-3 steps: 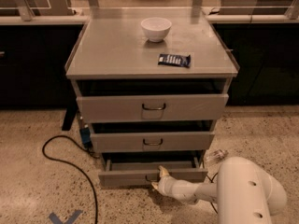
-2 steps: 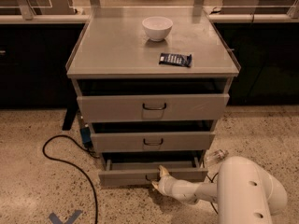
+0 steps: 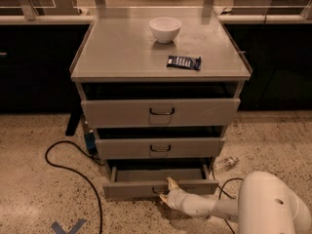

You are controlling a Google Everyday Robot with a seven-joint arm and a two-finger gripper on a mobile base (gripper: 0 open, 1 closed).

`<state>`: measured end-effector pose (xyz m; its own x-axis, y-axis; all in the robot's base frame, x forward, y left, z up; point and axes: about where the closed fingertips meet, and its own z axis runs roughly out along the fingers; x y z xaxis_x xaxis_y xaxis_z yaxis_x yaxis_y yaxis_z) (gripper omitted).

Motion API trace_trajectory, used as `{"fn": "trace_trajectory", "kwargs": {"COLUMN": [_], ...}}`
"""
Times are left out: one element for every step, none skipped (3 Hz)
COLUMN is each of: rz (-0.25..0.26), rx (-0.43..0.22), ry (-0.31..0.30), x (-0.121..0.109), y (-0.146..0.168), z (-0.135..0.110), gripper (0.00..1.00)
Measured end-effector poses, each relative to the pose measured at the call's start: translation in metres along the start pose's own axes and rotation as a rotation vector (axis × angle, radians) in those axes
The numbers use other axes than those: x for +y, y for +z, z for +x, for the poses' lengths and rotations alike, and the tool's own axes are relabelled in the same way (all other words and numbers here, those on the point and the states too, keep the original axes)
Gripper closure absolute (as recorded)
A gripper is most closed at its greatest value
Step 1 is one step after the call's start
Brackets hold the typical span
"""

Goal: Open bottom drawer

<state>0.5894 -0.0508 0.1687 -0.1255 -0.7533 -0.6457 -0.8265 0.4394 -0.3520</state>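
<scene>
The grey metal cabinet point(image 3: 161, 62) has three drawers. The bottom drawer point(image 3: 146, 188) is pulled out a little, with its plain grey tray showing and its short front panel near the floor. My gripper point(image 3: 165, 190) is at the centre of that front panel, where the small dark handle is; one finger points up over the panel's top edge and the other sits below. The white arm point(image 3: 234, 208) reaches in from the lower right. The middle drawer point(image 3: 160, 147) and top drawer point(image 3: 161, 112) stand slightly out too.
A white bowl point(image 3: 165, 29) and a dark snack packet point(image 3: 184, 62) lie on the cabinet top. A black cable point(image 3: 73, 169) loops on the speckled floor at left. A clear bottle point(image 3: 225, 163) lies on the floor right of the cabinet. Dark counters stand behind.
</scene>
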Motion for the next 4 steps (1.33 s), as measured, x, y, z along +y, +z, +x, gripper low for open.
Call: {"fn": "trace_trajectory", "kwargs": {"rz": [-0.003,-0.003,-0.006,-0.011], "rx": [-0.037,-0.038,-0.059,-0.061], "ry": [-0.008,-0.009,-0.015,-0.015], "x": [0.02,0.021,0.034,0.037], "y": [-0.017,-0.021,-0.032,-0.036], "z": [0.007,0.006,0.011,0.009], "gripper": [1.0,1.0,1.0,1.0]}}
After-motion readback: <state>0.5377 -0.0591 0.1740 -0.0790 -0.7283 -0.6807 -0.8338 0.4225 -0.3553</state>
